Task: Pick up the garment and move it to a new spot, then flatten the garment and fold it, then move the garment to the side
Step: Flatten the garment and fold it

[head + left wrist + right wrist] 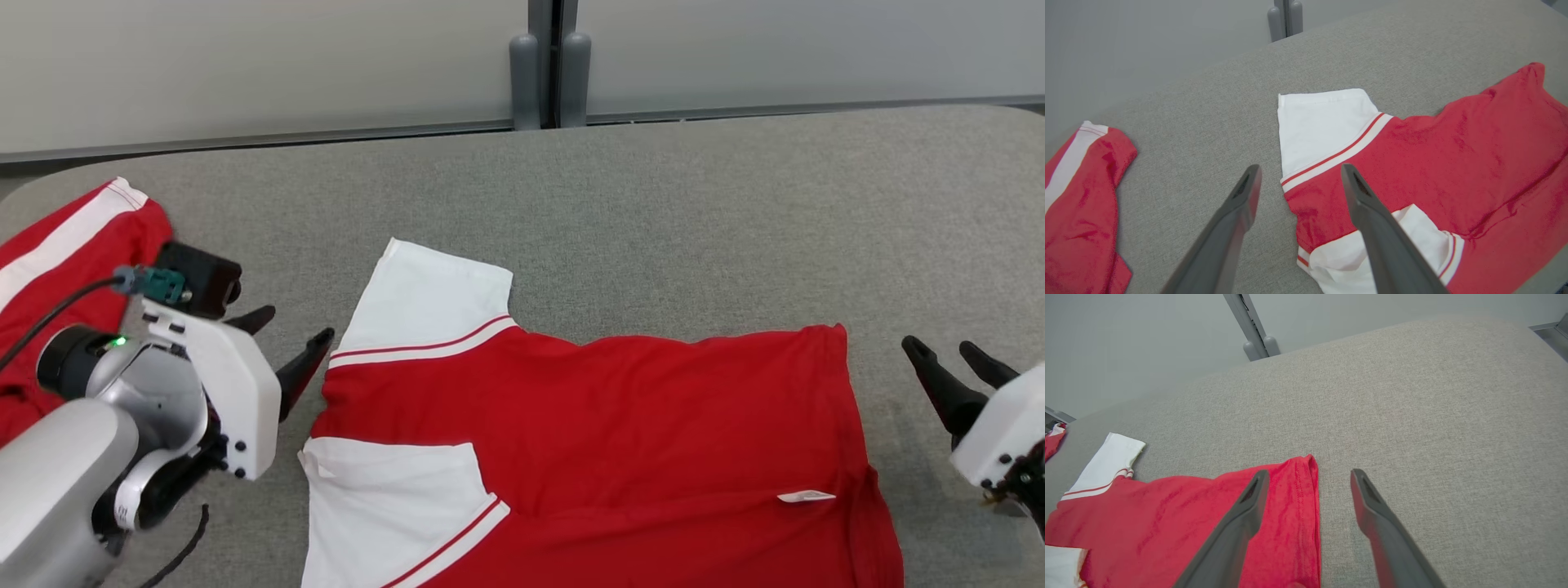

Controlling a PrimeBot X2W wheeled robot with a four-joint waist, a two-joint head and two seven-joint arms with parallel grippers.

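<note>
left gripper (295, 325): long dark tapered fingers spread wide, holding nothing.
right gripper (939, 345): likewise wide apart, empty.
garment (588, 425): soft red knit, spread flat between both grippers; shoulder edge just beside left fingertips, stitched hem (1310, 490) just beside the right fingers.
sleeves (424, 302): white, squarish, red-striped trim.
table (653, 204): grey coarse-woven cover, rounded corners.
second garment (57, 269): red, white band, rumpled, outward of left gripper.
</note>
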